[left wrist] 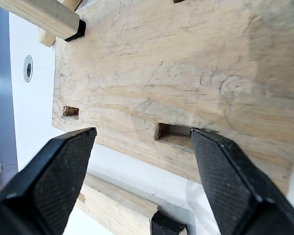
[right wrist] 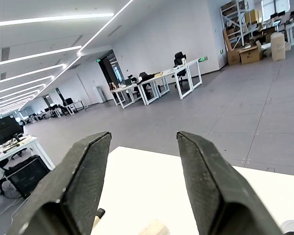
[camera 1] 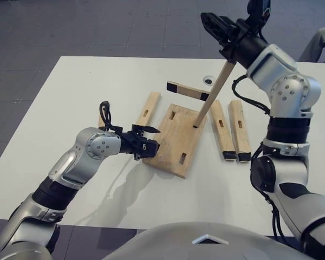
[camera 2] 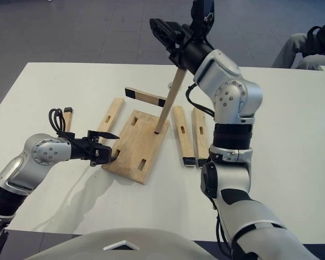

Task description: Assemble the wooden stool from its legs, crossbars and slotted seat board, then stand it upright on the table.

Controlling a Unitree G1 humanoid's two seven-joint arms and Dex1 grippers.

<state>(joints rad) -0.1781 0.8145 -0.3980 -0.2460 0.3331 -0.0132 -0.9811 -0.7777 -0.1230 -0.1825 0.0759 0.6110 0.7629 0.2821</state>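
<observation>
Seat board [camera 2: 129, 150] one, one leg [camera 2: 170, 97] standing, five sticks [camera 2: 180, 132] lying.

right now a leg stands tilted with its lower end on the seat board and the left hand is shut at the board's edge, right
No: the left hand is open at the seat board's edge, as the left wrist view shows. The leg does stand tilted on it.
</observation>
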